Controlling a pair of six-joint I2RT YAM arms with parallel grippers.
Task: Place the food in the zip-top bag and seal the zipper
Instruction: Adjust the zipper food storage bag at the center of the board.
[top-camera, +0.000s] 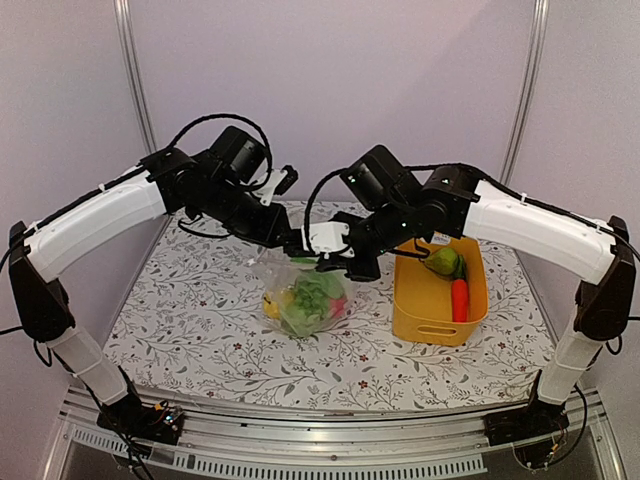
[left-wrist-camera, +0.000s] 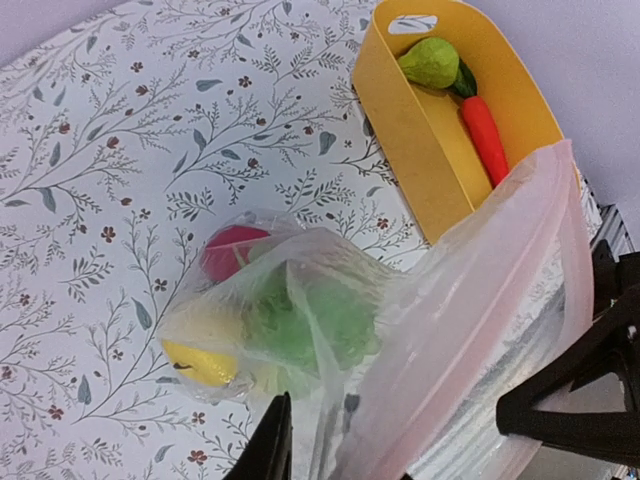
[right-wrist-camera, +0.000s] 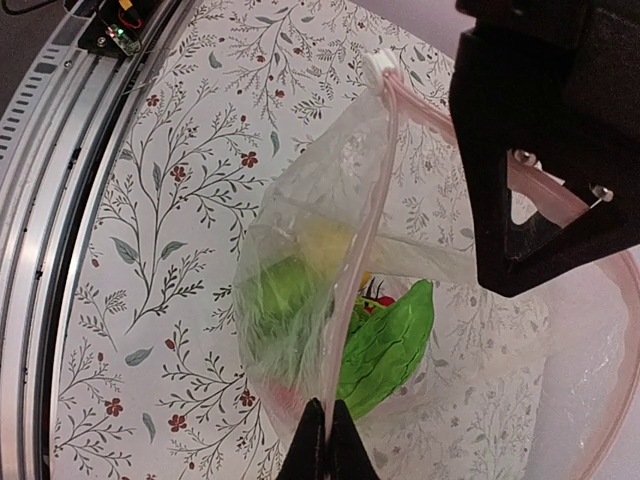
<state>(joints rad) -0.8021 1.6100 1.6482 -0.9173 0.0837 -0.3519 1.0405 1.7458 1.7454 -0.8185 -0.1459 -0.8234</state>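
The bag (top-camera: 305, 295) hung under both grippers with most of the food inside. The basket (top-camera: 430, 325), right of the right gripper (right-wrist-camera: 325, 440), held the pear (top-camera: 443, 262) and carrot (top-camera: 459, 298). The right jaws pinched the zipper (right-wrist-camera: 367, 200), which ran straight out from them towards the left gripper (top-camera: 292, 240). Whether the left jaws gripped was unclear.

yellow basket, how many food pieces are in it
2: a green pear at the far end of the yellow basket, and a red-orange carrot beside it. No others show, though the walls could hide a small one.
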